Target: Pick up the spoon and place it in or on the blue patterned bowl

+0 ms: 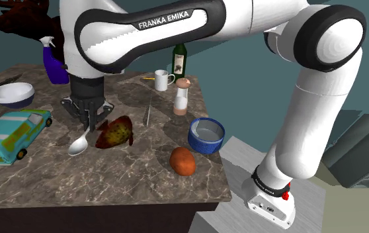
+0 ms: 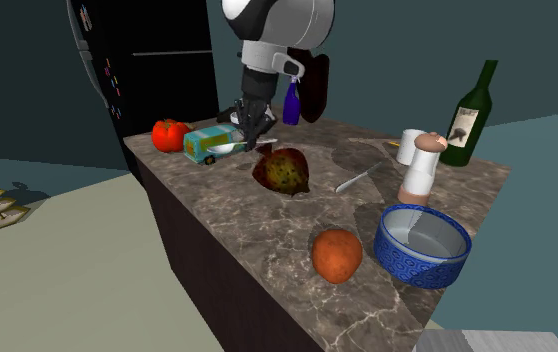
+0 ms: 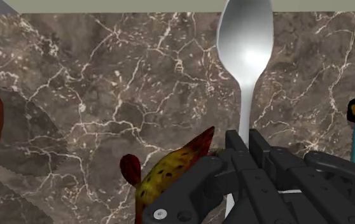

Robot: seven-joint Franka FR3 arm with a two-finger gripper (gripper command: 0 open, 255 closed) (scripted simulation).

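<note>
- The gripper point(image 3: 247, 145) has its 2 black fingers closed on the spoon point(image 3: 246, 48). They pinch the thin handle close to the neck, and the spoon's bowl sticks out past the fingertips.
- The spoon sits well apart from the blue patterned bowl point(image 1: 206, 136), across the marble-patterned counter point(image 1: 143, 182).
- A mottled red-and-yellow leaf-like thing point(image 1: 116, 131) lies between spoon and bowl, on the spoon's side.
- I cannot tell whether the spoon's tip touches the counter or hangs just clear of it.
- The spoon looks like smooth grey metal, so it is probably light, stiff and somewhat slippery.
- With so narrow a handle, it could pivot between the pads. A hold near the neck keeps that swing short.
- An orange round thing point(image 1: 183, 161) lies just beside the bowl, so the carry probably needs height over both obstacles.
</note>
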